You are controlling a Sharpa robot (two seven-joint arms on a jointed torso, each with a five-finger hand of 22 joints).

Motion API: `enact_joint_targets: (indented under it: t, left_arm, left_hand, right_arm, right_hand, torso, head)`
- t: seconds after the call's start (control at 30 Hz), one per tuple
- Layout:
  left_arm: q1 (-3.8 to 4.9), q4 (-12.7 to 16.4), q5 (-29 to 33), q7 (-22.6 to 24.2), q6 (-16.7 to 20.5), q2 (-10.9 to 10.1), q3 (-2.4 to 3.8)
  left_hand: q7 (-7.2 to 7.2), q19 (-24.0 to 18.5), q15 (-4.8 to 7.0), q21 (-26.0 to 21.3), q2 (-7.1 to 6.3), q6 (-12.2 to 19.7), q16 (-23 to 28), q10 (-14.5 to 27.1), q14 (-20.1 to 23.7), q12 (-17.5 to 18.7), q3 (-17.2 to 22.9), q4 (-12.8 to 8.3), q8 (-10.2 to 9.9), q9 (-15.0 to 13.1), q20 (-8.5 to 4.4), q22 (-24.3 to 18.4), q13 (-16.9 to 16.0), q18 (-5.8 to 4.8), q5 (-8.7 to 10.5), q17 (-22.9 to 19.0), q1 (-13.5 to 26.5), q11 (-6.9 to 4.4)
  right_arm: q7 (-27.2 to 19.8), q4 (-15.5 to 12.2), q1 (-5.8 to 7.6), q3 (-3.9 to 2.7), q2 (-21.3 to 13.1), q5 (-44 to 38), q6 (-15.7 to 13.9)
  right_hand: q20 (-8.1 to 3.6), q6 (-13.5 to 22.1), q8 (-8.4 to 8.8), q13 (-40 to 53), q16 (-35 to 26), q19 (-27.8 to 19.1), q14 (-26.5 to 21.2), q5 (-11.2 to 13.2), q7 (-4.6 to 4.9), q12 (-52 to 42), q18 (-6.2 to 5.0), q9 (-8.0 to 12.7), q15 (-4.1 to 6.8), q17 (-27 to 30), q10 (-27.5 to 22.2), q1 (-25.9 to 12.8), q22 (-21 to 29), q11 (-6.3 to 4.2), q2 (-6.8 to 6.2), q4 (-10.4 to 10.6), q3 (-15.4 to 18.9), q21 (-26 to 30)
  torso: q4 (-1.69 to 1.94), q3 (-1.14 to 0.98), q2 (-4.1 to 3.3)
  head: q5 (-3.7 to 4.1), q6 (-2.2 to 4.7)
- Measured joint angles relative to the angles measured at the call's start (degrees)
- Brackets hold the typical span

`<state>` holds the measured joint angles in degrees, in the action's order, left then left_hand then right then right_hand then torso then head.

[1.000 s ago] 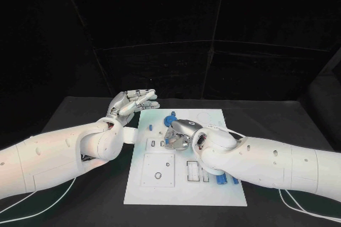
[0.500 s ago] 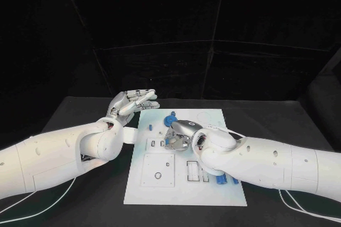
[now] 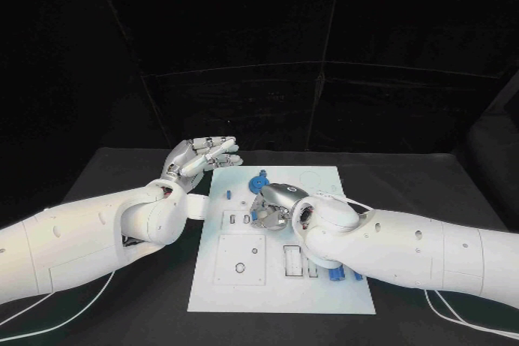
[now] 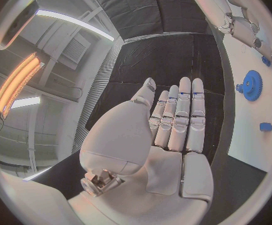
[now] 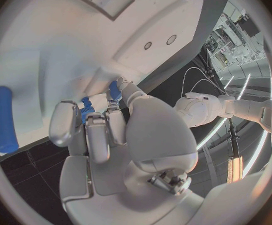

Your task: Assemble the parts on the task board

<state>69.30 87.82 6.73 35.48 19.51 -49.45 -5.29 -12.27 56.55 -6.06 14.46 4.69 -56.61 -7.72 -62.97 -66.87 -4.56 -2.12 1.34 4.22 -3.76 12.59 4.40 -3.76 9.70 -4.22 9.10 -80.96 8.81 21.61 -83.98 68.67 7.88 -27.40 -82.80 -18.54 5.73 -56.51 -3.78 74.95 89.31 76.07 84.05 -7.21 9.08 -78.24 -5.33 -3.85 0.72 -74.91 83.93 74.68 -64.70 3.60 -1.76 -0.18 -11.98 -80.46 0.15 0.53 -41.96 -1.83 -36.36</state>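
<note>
The white task board point(image 3: 244, 286) lies in the middle of the black table. My right hand point(image 3: 271, 209) hovers low over the board's middle with its fingers curled around a small blue part point(image 5: 85, 107), pinched against the thumb. A blue gear point(image 3: 257, 184) stands on the board just beyond that hand and is also seen in the left wrist view point(image 4: 251, 85). My left hand point(image 3: 201, 157) is raised off the board's far left corner, flat, fingers straight point(image 4: 176, 117) and holding nothing.
A blue cylinder point(image 5: 4, 119) lies on the board near my right hand. More blue pieces point(image 3: 342, 274) sit by the board's right edge under my right forearm. A small blue peg point(image 4: 265, 127) stands near the gear. Rectangular cut-outs point(image 3: 240, 260) mark the board's near half.
My right hand has shifted very slightly sideways over the board with the blue part. The left hand has stayed where it was.
</note>
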Motion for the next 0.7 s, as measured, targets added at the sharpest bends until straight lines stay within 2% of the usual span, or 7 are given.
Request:
enact_joint_targets:
  t: [0.23,0.33,0.47,0.57,0.7]
  left_arm:
    - [0.0,0.0,0.0,0.0,0.0,0.0,0.0]
    - [0.0,0.0,0.0,0.0,0.0,0.0,0.0]
    - [0.0,0.0,0.0,-0.1,0.0,0.0,0.0]
    - [0.0,0.0,0.0,-0.1,-0.1,0.0,0.0]
    - [0.0,-0.1,-0.4,-0.3,-0.1,-0.1,0.0]
  left_hand:
    - [0.0,0.0,0.0,0.0,0.0,0.0,0.0,0.0,0.0,0.0,0.0,0.0,0.0,0.0,0.0,0.0,0.0,0.0,0.0,0.0,0.0,0.0]
    - [0.0,0.0,0.0,0.0,0.0,0.0,0.0,0.0,0.0,0.0,0.0,0.0,0.0,0.0,0.0,0.0,0.0,0.0,0.0,0.0,0.0,0.0]
    - [0.0,0.0,0.0,0.0,0.0,0.0,0.0,0.0,0.0,0.0,0.0,0.0,0.0,0.0,-0.03,0.0,0.0,0.0,0.0,0.0,0.0,0.0]
    - [0.31,0.3,0.24,0.4,0.09,-0.4,0.0,-0.4,-0.7,0.0,0.2,-0.2,0.0,0.0,-0.35,0.0,0.0,0.0,0.0,0.2,0.1,-0.06]
    - [0.93,3.1,1.29,1.8,0.28,-1.6,-1.4,-2.4,-4.2,0.0,0.2,-0.2,0.0,0.0,-1.25,0.6,0.0,0.0,0.0,1.4,0.3,-0.78]
  right_arm:
    - [0.2,0.0,-0.03,0.02,0.0,0.0,-0.3]
    - [0.4,-0.1,-0.06,0.04,-0.1,0.0,-0.5]
    - [0.5,-0.2,-0.16,0.14,-0.2,0.0,-1.1]
    - [0.5,-0.4,-0.23,0.2,-0.3,0.0,-1.7]
    - [-1.0,-0.9,-0.29,0.2,-1.2,0.1,-3.8]
  right_hand:
    - [0.0,0.1,0.0,0.0,0.0,0.0,0.0,0.9,-0.05,0.0,0.0,0.0,0.0,0.0,0.0,-0.3,0.0,0.0,-0.35,0.7,0.7,0.0]
    - [0.0,1.0,0.0,0.0,0.0,0.0,-0.2,2.5,0.01,0.4,0.0,-0.1,-0.22,0.0,-0.1,-0.9,0.1,0.07,-0.87,1.2,1.5,0.2]
    - [0.21,3.5,-0.01,0.0,0.0,-0.2,0.0,3.1,0.26,0.8,0.0,0.0,-0.42,0.0,-0.5,-1.9,0.2,0.51,-1.87,2.2,3.6,0.2]
    - [0.27,4.8,0.0,0.0,0.0,-0.1,0.0,3.2,0.68,1.1,0.0,0.1,-0.83,0.0,-0.7,-2.1,0.2,0.71,-2.15,3.0,5.1,0.2]
    - [0.44,5.9,0.0,0.0,0.0,0.0,0.0,3.2,1.04,1.2,0.0,0.1,-0.84,0.0,-0.9,-2.1,0.1,0.92,-2.15,3.7,6.3,0.2]
  torso:
    - [-0.01,0.0,0.0]
    - [-0.01,0.0,-0.01]
    - [-0.01,0.0,-0.01]
    - [-0.01,-0.01,-0.01]
    - [-0.01,-0.03,-0.01]
  head:
    - [0.01,-0.04]
    - [0.0,-0.05]
    - [-0.01,-0.07]
    - [-0.01,-0.07]
    - [-0.01,-0.07]
